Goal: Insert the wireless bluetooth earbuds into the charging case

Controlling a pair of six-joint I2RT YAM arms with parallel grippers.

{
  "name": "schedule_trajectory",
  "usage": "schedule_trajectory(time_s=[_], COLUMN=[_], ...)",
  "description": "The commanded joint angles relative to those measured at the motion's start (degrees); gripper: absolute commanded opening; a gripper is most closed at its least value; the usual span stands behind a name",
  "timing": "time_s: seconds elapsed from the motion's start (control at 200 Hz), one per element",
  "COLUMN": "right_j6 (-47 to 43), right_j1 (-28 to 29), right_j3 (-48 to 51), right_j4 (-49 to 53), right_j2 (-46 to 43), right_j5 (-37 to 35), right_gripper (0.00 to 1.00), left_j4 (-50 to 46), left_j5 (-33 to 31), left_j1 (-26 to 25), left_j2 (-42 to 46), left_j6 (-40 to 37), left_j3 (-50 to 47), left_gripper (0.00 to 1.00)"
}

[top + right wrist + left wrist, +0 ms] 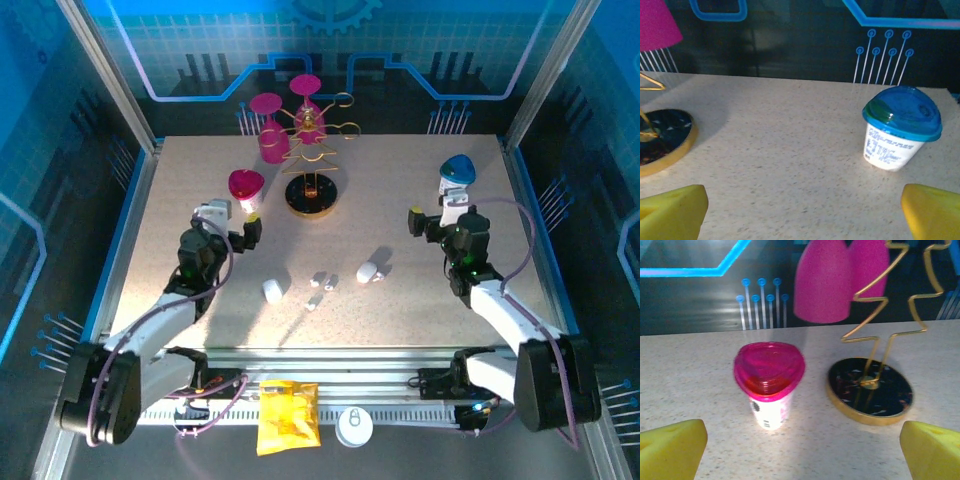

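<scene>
White earbuds (326, 281) lie loose on the table (430, 310), on the near side of the gold wire stand (311, 195), flanked by a rounded white case (272, 291) and a second white case (370, 270). The left jaws, spread wide and empty, face the pink-lidded cup (769, 385) just beside the stand. The right jaws, likewise spread and empty, face the blue-lidded cup (900, 127), well apart from the stand.

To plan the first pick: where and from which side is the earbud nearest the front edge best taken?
Probably from straight above, jaws across the narrow width of the earbud: it lies low on the table, apart from the other earbuds, so both its sides are free.
</scene>
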State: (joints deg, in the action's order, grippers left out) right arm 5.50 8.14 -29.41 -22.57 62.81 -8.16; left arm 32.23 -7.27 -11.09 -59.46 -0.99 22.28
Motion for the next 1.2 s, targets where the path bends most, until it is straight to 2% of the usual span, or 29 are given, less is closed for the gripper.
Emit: schedule_trajectory(time_s=[0.0, 0.1, 0.335, 0.435, 0.555, 0.62, 0.68, 0.806, 0.961, 1.091, 1.196], right_j6=[7.31, 11.96, 34.06, 42.34, 50.35, 54.11, 56.28, 59.48, 59.19, 57.77, 56.60], right_j1=[7.02, 14.83, 30.92, 35.40, 39.26, 40.08, 40.15, 40.15, 39.44, 37.81, 36.31], right_j3=[-3.50, -4.87, -8.30, -11.19, -14.32, -15.54, -15.67, -14.81, -15.34, -15.77, -16.12], right_j4=[18.03, 25.18, 40.50, 46.10, 49.94, 50.60, 48.98, 45.17, 43.85, 43.03, 41.35], right_j2=[-4.56, -6.35, -3.50, 0.82, 6.94, 10.37, 13.26, 16.93, 19.75, 21.80, 23.50], right_j5=[-7.83, -14.32, -23.91, -25.73, -25.61, -23.95, -21.22, -18.34, -17.74, -16.97, -15.60], right_gripper=[1.00, 1.00, 1.00, 1.00, 1.00, 0.99, 0.95, 0.85, 0.73, 0.68, 0.67], left_j4=[-10.61, -17.33, -34.71, -40.60, -48.15, -51.89, -53.32, -53.60, -50.76, -48.83, -49.04], left_j5=[0.78, 3.99, 12.13, 16.02, 24.85, 29.10, 30.26, 28.78, 28.01, 28.01, 27.74], left_j1=[-3.00, -5.65, -6.74, -6.75, -6.75, -6.75, -6.75, -6.75, -6.75, -6.75, -6.72], left_j2=[4.90, 8.36, 15.15, 16.48, 16.06, 16.17, 16.88, 19.38, 21.60, 21.44, 20.47], left_j6=[4.00, 4.84, 1.23, -2.41, -8.74, -12.44, -14.59, -17.26, -17.39, -16.58, -16.72], left_j3=[3.11, 5.45, 13.17, 16.18, 20.10, 21.20, 20.92, 19.07, 16.46, 14.91, 14.76], left_gripper=[0.99, 0.99, 0.99, 0.99, 0.99, 0.99, 0.99, 0.99, 0.99, 1.00, 0.99])
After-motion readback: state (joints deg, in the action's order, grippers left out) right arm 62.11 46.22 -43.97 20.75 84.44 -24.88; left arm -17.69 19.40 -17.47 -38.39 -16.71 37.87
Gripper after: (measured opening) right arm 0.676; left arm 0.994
